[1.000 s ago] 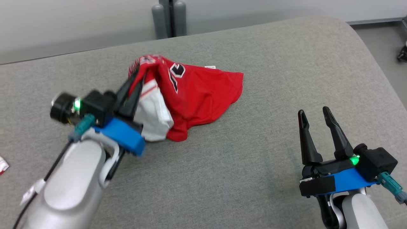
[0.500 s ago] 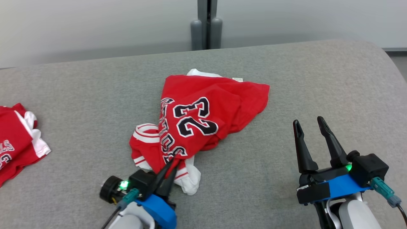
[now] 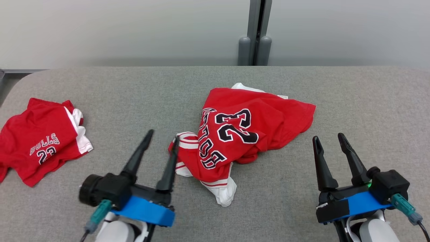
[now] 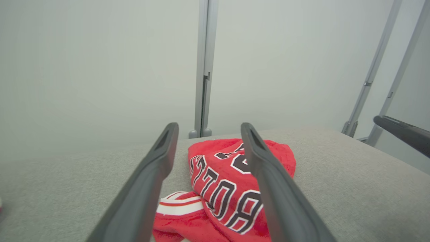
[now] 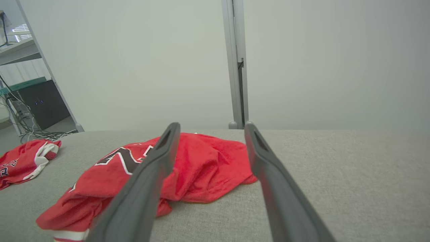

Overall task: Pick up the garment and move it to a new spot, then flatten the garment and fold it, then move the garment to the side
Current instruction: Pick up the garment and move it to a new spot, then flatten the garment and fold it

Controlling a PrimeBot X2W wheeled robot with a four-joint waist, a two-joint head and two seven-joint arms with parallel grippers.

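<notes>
**Jersey crumpled at mid-surface; both grippers open-fingered, nothing held.**

The red number 23 jersey (image 3: 248, 131) lies bunched in the middle of the grey padded surface (image 3: 369, 101), lettering upside-down to the robot and several layers overlapping. The left gripper (image 3: 163, 135) stands with its fingers apart just beside the striped trim (image 3: 188, 144); contact cannot be confirmed. The right gripper (image 3: 328, 136), fingers likewise apart, sits near the jersey's right edge and clear of it. A second red jersey (image 3: 43, 141) lies well apart at the far left. Assessment: placement appears complete and flattening is due. Each gripper should take a single layer at a separate outer edge, low against the surface, and draw outward evenly. Pinching the folded bulk would likely drag the whole heap.
</notes>
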